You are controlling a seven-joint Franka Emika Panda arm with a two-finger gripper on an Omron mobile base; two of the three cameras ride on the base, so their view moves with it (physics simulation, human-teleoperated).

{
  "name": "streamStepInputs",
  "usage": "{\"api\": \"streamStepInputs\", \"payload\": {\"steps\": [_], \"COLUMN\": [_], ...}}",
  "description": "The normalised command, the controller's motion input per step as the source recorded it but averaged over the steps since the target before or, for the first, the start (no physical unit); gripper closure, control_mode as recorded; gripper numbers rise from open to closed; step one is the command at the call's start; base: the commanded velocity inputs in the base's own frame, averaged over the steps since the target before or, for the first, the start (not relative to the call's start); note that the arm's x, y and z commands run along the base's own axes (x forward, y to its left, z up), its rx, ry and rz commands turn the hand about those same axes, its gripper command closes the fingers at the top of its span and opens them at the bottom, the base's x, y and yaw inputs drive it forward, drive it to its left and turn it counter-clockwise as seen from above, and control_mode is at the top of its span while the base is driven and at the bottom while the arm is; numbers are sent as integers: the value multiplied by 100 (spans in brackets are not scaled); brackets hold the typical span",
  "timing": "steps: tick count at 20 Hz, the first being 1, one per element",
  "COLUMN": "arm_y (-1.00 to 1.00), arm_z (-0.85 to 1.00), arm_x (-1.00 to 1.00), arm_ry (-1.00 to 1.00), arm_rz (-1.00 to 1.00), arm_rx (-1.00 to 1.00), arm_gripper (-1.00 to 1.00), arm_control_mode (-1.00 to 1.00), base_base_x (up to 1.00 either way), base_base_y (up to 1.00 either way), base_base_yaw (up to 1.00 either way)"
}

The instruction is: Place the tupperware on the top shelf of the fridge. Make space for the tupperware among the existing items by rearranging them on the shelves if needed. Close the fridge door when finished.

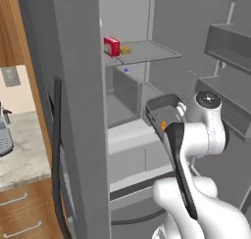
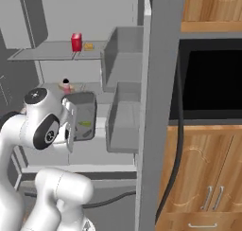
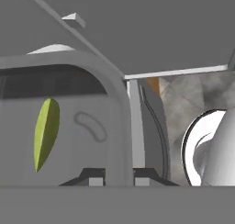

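I hold the tupperware (image 2: 83, 115), a dark grey lidless tub, upright in front of the open fridge (image 1: 73, 86), at the height of the lower shelf. In the hand view my gripper (image 3: 119, 176) is shut on its wall (image 3: 110, 126), with a green food piece (image 3: 46, 133) inside. An orange piece (image 1: 163, 126) shows beside my gripper. Higher up, the top shelf (image 1: 149, 51) carries a small red box (image 1: 112, 46) and a yellowish piece (image 1: 126, 50) at its back left. A tiny reddish item (image 2: 66, 86) stands on the shelf below.
The left fridge door (image 1: 81, 150) with its dark handle (image 1: 56, 150) stands open close to my left. Deep grey door bins (image 2: 124, 59) hang on the right door (image 2: 160, 107). A stone counter (image 1: 19, 155) and wooden drawers lie to the far left.
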Motion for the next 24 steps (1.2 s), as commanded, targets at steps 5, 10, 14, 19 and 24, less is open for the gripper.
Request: {"api": "streamStepInputs", "payload": {"steps": [5,10,14,19,24], "arm_y": [3,-39,-4,0,1], "arm_z": [4,43,75,88,60], "arm_x": [0,-4,0,8,46], "arm_ry": [-5,-18,-14,-1,2], "arm_rz": [-3,0,0,0,-11], "arm_rx": [0,14,9,0,0], "arm_gripper": [100,100,100,100,100], "arm_control_mode": [-100,-100,-100,-100,-100], "base_base_x": [2,0,0,0,0], "base_base_y": [35,0,0,0,0], "base_base_yaw": [-17,0,0,0,0]}}
